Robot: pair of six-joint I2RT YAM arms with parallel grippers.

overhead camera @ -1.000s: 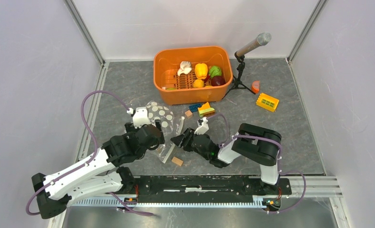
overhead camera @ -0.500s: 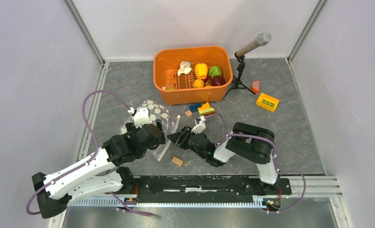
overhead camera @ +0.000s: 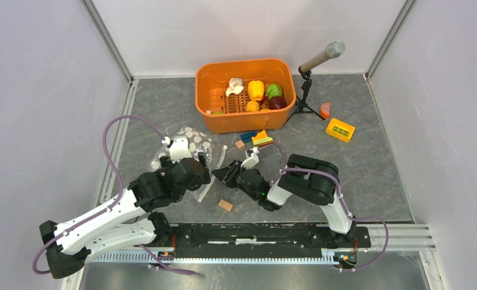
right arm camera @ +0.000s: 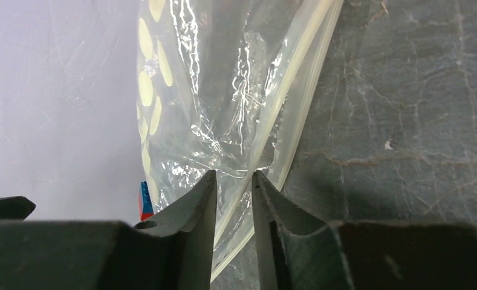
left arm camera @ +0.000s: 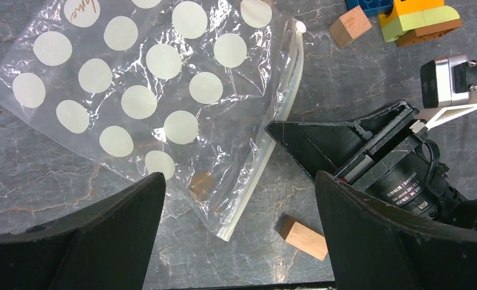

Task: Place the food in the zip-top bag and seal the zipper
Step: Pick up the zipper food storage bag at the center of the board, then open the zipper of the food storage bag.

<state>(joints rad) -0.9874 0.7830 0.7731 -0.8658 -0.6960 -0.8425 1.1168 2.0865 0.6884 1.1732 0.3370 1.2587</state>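
Grey marbled tabletop (overhead camera: pixel 375 157) between pale walls. At left, the left arm's fingers (left arm camera: pixel 127 217) hang spread wide above a clear plastic zip-top bag printed with white polka dots (left arm camera: pixel 139 103) and hold nothing. The bag lies flat and crinkled on the tabletop, and the narrow whitish press-seal zipper strip (left arm camera: pixel 281 103) runs along its right-hand edge.

Meeting that edge, the right arm's fingers (right arm camera: pixel 205 199) are drawn close, leaving only a slim gap. The strip and film of the bag's mouth sit between them, but whether they actually pinch it cannot be told. A small tan wooden block (overhead camera: pixel 225 205) lies just beside the bag's near corner.

Farther back, close behind the bag, an orange plastic basket (overhead camera: pixel 242 125) holds the toy food: white garlic (overhead camera: pixel 234 86), yellow pepper (overhead camera: pixel 256 89), green cabbage (overhead camera: pixel 274 90), a dark red round piece (overhead camera: pixel 277 103) and a yellow-orange one (overhead camera: pixel 253 106).

Colourful building blocks (overhead camera: pixel 261 139) sit just in front of the basket. To the right stand a grey microphone on a black tripod (overhead camera: pixel 322 56) and a yellow plastic block (overhead camera: pixel 340 130).
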